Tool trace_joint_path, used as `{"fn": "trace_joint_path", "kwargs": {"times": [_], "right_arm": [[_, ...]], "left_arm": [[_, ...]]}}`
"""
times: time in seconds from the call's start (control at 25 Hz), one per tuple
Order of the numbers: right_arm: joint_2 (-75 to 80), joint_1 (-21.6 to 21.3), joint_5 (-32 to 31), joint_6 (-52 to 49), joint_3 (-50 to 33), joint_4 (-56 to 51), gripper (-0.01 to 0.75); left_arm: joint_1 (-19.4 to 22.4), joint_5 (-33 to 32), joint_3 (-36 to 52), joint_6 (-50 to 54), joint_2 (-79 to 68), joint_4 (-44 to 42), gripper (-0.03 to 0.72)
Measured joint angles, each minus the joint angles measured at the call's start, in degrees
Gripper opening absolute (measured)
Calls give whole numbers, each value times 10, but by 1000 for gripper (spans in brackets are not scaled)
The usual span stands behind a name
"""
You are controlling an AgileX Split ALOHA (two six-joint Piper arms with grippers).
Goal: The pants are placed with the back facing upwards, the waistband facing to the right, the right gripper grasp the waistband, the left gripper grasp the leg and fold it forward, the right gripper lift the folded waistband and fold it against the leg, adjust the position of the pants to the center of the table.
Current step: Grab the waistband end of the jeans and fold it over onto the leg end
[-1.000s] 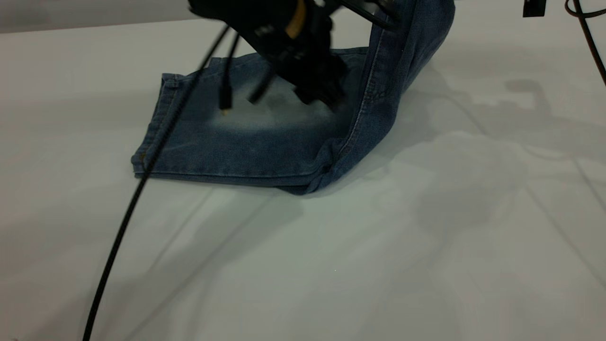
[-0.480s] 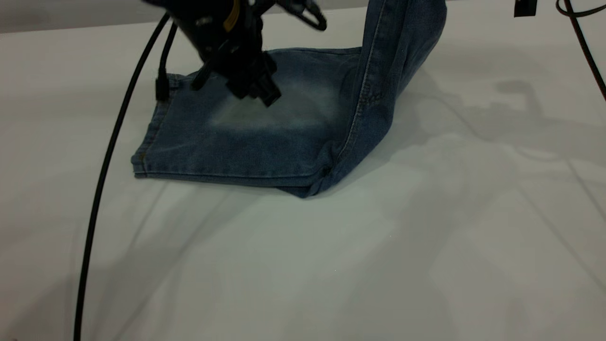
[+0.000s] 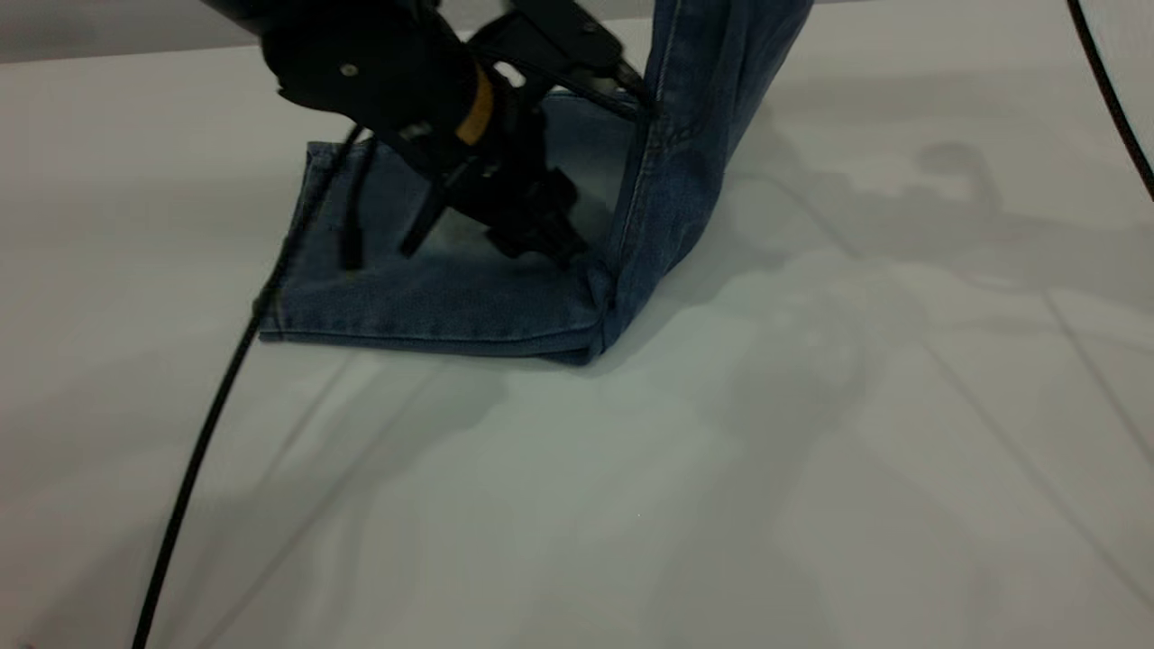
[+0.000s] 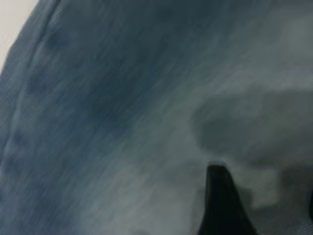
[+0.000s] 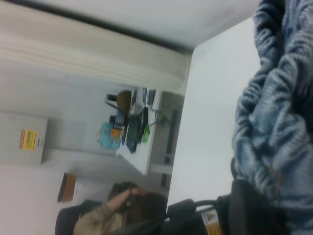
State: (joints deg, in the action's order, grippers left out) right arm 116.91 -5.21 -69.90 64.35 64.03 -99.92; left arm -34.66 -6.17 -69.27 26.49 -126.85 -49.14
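One pair of pants, denim, sits on the table towards 11 o'clock from the middle of the exterior view. The lower part lies flat, with its stitched hem at the 9 o'clock end. The other part rises steeply from a crease at the 3 o'clock end and leaves the view at 12 o'clock.

One left gripper, black, is spread wide over the flat part of the denim. Its lower finger comes down onto the cloth just beside the crease. The upper finger reaches towards 3 o'clock, its tip at the raised denim. It grips nothing. The left wrist view is filled with pale-patched denim and shows one dark finger close over the cloth.

One right gripper is out of the exterior view. In its own wrist view it shows as dark parts close against the waistband, which is bunched into ruffles there. It appears closed on that band, holding it up off the table, though the fingertips themselves are hidden.

One black cable trails from the left arm towards 7 o'clock across the table.

Beyond the table, the right wrist view shows a seated person and a desk bearing small objects too blurred to tell.
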Motion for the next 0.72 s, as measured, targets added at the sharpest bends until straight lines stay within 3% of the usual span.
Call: {"fn": "trace_joint_path", "kwargs": {"times": [0.32, 0.72], "right_arm": [[0, 24, -1, 2, -1, -1, 113], [1, 24, -1, 5, -1, -1, 113]], "left_arm": [[-20, 4, -1, 0, 3, -3, 395], [57, -46, -1, -4, 84, -49, 395]]}}
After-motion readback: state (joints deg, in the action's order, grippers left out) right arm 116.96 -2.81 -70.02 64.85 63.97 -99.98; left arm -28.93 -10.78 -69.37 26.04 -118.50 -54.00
